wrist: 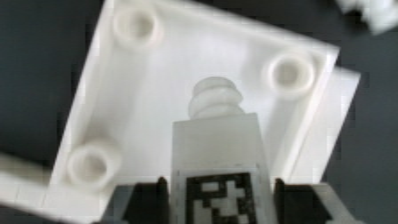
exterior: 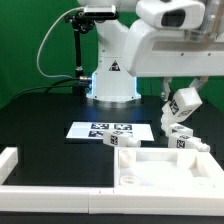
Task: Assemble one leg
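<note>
Jaws: clamped on the leg (exterior: 182, 102), above the panel (exterior: 160, 168), at the exterior view's right.
Risk: its round end sits beside the socket (wrist: 290, 70), not over it; lower now and you jam it.

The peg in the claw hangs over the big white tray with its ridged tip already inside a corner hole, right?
Not quite. The wrist view shows the peg in the claw over the tray, but its ridged tip is bare, clear of every corner hole, not inside one.
</note>
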